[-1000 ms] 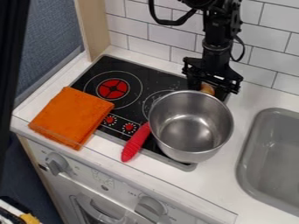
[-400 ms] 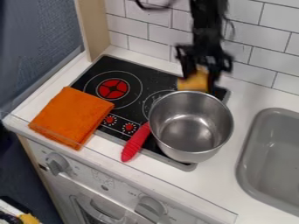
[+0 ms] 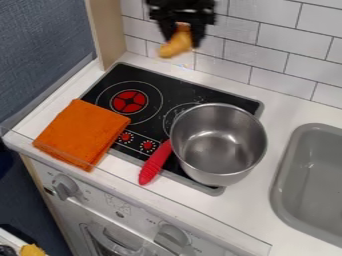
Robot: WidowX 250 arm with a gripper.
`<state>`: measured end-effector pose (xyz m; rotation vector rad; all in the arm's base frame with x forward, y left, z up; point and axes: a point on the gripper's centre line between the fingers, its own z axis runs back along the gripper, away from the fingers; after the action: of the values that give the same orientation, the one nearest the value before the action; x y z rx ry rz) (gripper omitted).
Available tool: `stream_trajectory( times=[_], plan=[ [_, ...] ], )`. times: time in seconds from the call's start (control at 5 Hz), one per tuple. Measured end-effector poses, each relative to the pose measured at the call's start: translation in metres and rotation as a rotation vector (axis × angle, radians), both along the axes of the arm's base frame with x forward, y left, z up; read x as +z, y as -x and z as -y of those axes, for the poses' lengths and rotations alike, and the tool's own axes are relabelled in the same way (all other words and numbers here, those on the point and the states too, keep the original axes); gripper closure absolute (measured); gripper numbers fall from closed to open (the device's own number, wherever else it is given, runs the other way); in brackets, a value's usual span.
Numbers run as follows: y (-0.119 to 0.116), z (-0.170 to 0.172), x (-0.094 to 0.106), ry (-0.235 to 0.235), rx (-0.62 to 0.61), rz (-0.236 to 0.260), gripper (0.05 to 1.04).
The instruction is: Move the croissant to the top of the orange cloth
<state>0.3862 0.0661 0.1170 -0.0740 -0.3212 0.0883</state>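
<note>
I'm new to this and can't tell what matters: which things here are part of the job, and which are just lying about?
Part of the job:
- croissant, held above the counter
- gripper, holding it
- orange cloth, the goal

Just there:
- metal pot
- stove
- sink

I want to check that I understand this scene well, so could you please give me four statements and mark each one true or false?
1. The gripper holds the croissant in the air. True.
2. The metal pot has food inside. False: it is empty.
3. The orange cloth lies partly on the stove. True.
4. In the picture, the sink is left of the metal pot. False: it is to the right.
</note>
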Motion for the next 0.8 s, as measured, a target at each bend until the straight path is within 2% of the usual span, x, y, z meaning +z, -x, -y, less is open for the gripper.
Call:
stream_trajectory(
  times=[0.4, 0.6, 0.8],
  plan=[
    [0.099, -0.050, -0.026, -0.027, 0.014, -0.122, 0.430],
    [0.123, -0.052, -0.041, -0.046, -0.029, -0.172, 0.430],
    [0.126, -0.062, -0.044, -0.111, -0.064, -0.193, 0.430]
  ],
)
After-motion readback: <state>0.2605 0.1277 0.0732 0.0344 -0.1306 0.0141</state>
